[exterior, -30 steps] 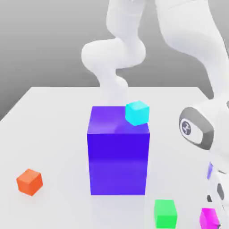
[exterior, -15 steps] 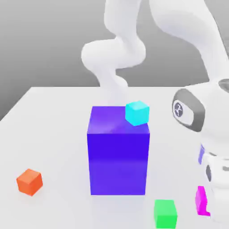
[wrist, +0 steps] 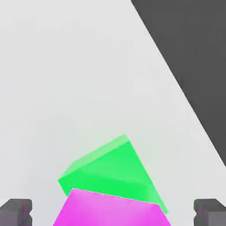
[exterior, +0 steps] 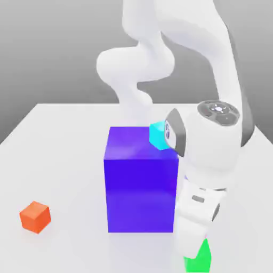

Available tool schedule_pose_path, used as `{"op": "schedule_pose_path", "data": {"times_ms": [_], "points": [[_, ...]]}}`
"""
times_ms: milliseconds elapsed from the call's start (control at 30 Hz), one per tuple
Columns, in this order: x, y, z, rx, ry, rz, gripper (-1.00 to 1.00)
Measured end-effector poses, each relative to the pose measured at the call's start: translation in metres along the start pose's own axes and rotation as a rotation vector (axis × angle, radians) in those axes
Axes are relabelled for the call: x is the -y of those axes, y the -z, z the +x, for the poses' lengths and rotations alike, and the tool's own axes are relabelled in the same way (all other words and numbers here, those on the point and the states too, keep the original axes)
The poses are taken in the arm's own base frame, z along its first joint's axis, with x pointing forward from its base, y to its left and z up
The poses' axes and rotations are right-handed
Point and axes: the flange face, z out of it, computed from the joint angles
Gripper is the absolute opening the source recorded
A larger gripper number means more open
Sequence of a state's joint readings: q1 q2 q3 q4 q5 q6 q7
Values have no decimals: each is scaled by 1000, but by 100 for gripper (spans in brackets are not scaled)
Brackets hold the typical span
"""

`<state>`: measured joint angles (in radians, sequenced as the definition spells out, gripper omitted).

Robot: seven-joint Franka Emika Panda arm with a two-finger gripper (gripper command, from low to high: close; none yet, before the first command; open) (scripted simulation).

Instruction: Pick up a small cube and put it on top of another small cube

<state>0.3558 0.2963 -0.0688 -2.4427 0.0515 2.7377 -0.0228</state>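
Magenta cube (wrist: 110,209): it sat at the near edge of the hand view, between the two dark fingertips (wrist: 16,212), above the green cube, so it was off the table and being carried rather than resting.

Grip: the fingertips appeared well to either side of the magenta cube with pale table visible between them and its edges, so I could not tell whether the jaws were clamped on it or standing apart; the contact itself lay out of frame.

Green cube (wrist: 114,170): it rested on the white table (wrist: 66,66), directly beneath the magenta cube and turned at an angle to it. In the exterior view the green cube (exterior: 201,258) peeked out under the arm's wrist at the front of the table.

Alignment, as a judgement: the magenta cube covered only the nearer part of the green top, so the carry was probably placed for a descent, with the corners not yet squared.

Gripper (exterior: 193,242): it pointed downward just above the green cube, which suited a vertical placement.

Blue-purple block (exterior: 141,178): it stood just beside the arm, close enough to be a risk if the wrist swung sideways.

Cyan cube (exterior: 158,135): it sat on the block's far top corner, partly hidden by the wrist.

Orange cube (exterior: 35,216): it lay well apart at the exterior view's left.
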Motion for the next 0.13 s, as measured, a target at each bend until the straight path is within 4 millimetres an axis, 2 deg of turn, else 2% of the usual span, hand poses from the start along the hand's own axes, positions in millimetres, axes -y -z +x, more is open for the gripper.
{"op": "schedule_pose_path", "data": {"times_ms": [133], "points": [[0, 47, 0, -1, 0, 0, 100]]}}
